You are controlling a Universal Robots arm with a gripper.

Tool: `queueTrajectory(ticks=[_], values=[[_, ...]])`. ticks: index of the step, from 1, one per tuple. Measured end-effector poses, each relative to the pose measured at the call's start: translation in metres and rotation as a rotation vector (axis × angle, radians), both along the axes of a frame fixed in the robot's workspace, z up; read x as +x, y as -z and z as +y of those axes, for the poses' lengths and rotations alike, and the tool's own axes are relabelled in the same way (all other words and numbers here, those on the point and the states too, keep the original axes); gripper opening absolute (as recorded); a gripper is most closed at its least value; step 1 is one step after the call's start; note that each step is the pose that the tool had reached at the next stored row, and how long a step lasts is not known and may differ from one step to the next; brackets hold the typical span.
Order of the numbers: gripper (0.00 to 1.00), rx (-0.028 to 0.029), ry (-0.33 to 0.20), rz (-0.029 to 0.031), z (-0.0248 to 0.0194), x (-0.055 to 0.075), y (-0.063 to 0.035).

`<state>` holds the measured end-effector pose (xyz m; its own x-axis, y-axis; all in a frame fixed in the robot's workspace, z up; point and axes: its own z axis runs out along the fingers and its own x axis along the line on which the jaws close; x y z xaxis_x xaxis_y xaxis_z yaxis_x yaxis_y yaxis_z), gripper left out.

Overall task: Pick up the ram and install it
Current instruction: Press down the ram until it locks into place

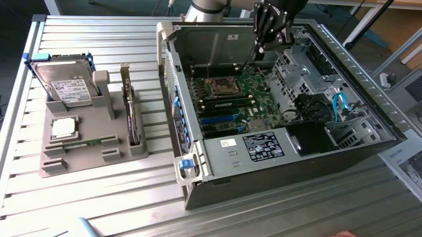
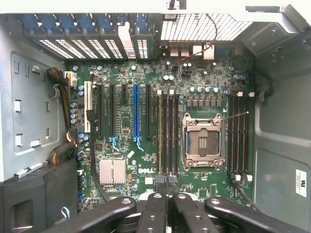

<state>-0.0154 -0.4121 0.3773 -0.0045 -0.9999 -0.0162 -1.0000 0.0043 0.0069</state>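
Ribbed metal tabletop (image 1: 99, 207) carries a grey holder (image 1: 59, 165) at the exterior view's left. The ram (image 1: 82, 143) sits in it on edge (just nearer than the processor chip (image 1: 63, 127)), its long axis running left-right. The gripper (image 1: 262, 45) hangs over the open computer case (image 1: 264, 182), fingers (image 2: 155, 208) pressed together, well apart from the ram.

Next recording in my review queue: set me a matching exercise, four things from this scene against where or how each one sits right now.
Things:
1. silver hard drive with white label
2. square silver processor chip
3. long thin green ram stick
4. black gripper

Places or states:
A. shut, over the open dark computer case, facing the green motherboard
B. flat in a square pocket of the grey holder tray
C. on edge in a narrow slot of the tray
D. propped up at one end of the tray, by blue plastic

Pairs: 1-D, 2-B, 3-C, 4-A
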Motion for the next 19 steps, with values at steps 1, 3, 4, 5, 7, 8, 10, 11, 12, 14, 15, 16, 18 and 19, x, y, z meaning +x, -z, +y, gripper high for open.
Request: queueTrajectory(ticks=[1,3,4,5,7,8,10,11,12,14,15,16,18,19], values=[[0.1,0.0,0.0,0.0,0.0,0.0,0.0],[0.1,0.0,0.0,0.0,0.0,0.0,0.0],[0.1,-0.0001,0.0,0.0,0.0,0.0,0.0],[0.1,0.0,0.0,0.0,0.0,0.0,0.0],[0.1,0.0,0.0,0.0,0.0,0.0,0.0],[0.1,-0.0001,0.0,0.0,0.0,0.0,0.0],[0.1,0.0001,0.0,0.0,0.0,0.0,0.0],[0.1,0.0003,0.0,-0.0001,0.0,0.0,0.0],[0.1,0.0008,0.0,0.0,0.0,0.0005,0.0],[0.1,0.002,0.0,0.0,0.0,0.0015,0.0],[0.1,0.0027,0.0,0.0,0.0,0.0023,0.0],[0.1,0.003,0.0,0.0,0.0,0.003,0.0],[0.1,0.0041,0.0,0.0,0.0,0.0074,0.0],[0.1,0.0044,0.0,0.0,0.0,0.0088,0.0]])
